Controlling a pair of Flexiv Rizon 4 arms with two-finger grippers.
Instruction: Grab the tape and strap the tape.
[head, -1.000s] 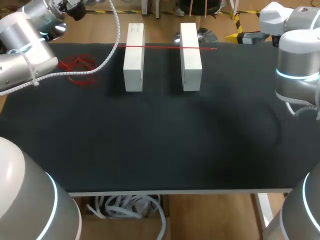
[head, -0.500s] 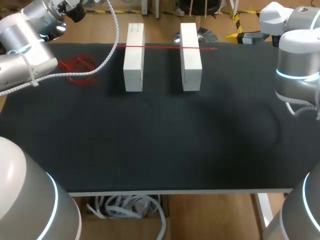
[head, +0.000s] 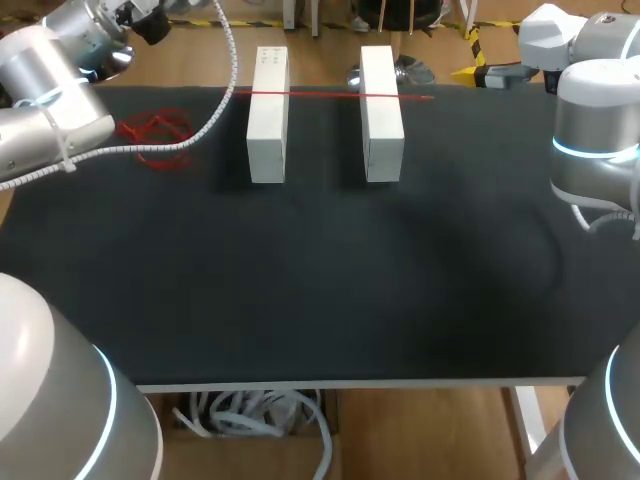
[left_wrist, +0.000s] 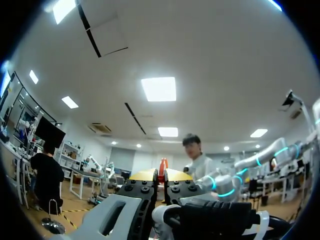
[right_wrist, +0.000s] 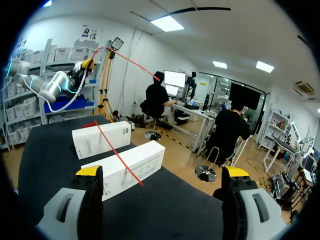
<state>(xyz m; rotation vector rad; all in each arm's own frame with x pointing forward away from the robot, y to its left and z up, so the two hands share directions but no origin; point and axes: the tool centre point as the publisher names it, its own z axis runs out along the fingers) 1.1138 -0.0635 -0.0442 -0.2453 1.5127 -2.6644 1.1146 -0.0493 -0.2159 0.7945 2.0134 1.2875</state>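
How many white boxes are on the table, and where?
2. The left white box lies near the table's far edge; the right white box lies beside it, apart. The red tape crosses both.

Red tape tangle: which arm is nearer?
Left. The left arm hangs right beside the red tape tangle at the far-left corner of the table; the right arm stands at the opposite, right edge.
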